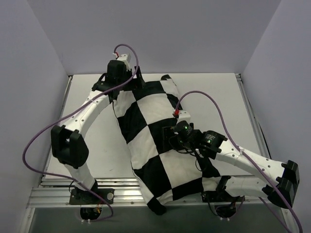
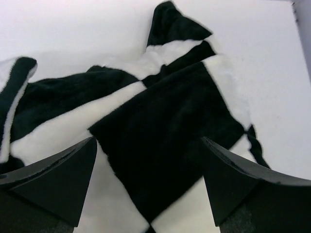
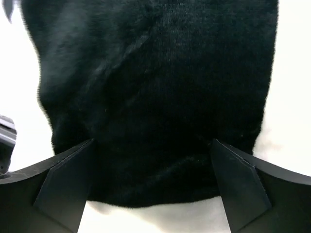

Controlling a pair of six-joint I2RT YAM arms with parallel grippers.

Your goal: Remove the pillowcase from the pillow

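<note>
On the tabletop (image 1: 107, 150) a soft, limp pillowcase (image 1: 146, 121) is laid. The left tool (image 2: 148, 141) and right tool (image 3: 151, 143) are spread apart, nothing held. Its loose hem is probably best pinched.

There is one checkered pillowcase (image 1: 150, 126) on one table (image 1: 214, 92). Two arms stand at its near edge, a left arm (image 1: 90, 112) and a right arm (image 1: 248, 161). They carry two grippers, the left gripper (image 2: 148, 145) and the right gripper (image 3: 153, 145).

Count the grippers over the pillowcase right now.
2: left gripper at the far left corner of the pillowcase, right gripper above its middle. Both open; none hidden.
</note>
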